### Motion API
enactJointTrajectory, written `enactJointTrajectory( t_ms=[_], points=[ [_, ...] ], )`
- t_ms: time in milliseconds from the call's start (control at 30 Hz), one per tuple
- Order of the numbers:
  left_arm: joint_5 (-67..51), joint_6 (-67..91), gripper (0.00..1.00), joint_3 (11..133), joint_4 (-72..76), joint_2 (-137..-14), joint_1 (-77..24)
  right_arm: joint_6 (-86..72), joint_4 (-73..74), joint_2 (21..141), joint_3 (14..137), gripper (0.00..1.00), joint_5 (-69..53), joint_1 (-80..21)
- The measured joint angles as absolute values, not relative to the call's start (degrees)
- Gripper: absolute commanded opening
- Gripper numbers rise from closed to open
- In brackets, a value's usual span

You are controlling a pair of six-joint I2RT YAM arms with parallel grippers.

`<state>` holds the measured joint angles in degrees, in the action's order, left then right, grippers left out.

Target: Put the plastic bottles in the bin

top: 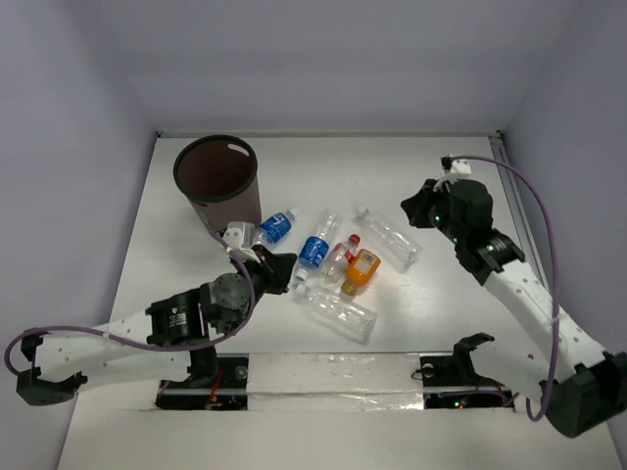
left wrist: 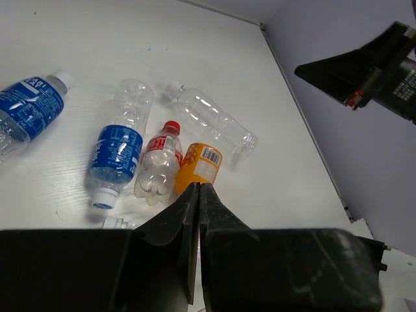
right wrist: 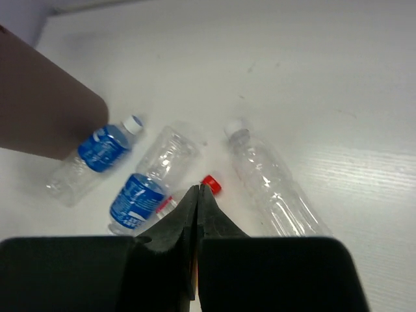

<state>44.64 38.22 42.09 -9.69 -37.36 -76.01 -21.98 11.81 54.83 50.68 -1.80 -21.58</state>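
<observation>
Plastic bottles (top: 313, 252) lie clustered on table (top: 323, 166), just right of bin (top: 227, 213); none inside. Left gripper (left wrist: 198, 188), right gripper (right wrist: 198, 190): jaws pressed together, empty. Risk: bottles touching, round, slick; careless grab may roll neighbours away or slip.

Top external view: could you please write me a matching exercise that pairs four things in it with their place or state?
Things
1. dark brown round bin
2. small orange plastic bottle with white label
3. clear unlabelled plastic bottle
4. left gripper

Places or states
A. shut, holding nothing
B. standing upright, left of all the bottles
C. lying on its side, lowest of the group in the top view
D. lying beside the red-capped bottle

Pairs: 1-B, 2-D, 3-C, 4-A
</observation>
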Motion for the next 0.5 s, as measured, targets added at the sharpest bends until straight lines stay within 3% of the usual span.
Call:
enactJointTrajectory(
  t_ms=[67, 167, 200, 300, 400, 433, 500],
  points=[
    [44.14, 39.11, 0.00, 41.50, -9.67, -37.85, -76.01, -21.17, 13.63, 59.33, 52.47, 0.03, -0.80, -21.58],
    [43.00, 41.21, 0.00, 39.24, -9.32, -37.87, -76.01, -19.44, 15.64, 65.89, 56.31, 0.19, 0.69, -21.58],
    [42.50, 41.93, 0.00, 38.33, -9.30, -37.87, -76.01, -18.85, 16.14, 67.83, 57.47, 0.38, 0.97, -21.58],
    [41.08, 44.56, 0.00, 35.86, -9.50, -37.76, -76.01, -16.78, 17.45, 72.93, 60.29, 0.70, 1.08, -21.56],
    [39.40, 47.16, 0.03, 33.08, -9.50, -36.86, -76.01, -14.41, 20.14, 78.35, 63.99, 0.80, 1.08, -21.56],
    [38.68, 47.94, 0.13, 31.97, -9.39, -36.36, -76.01, -13.52, 20.95, 80.62, 65.43, 0.81, 1.10, -21.56],
    [37.08, 49.67, 0.23, 29.80, -9.23, -35.70, -76.01, -11.44, 23.20, 85.95, 69.38, 0.81, 1.08, -21.56]
  ],
)
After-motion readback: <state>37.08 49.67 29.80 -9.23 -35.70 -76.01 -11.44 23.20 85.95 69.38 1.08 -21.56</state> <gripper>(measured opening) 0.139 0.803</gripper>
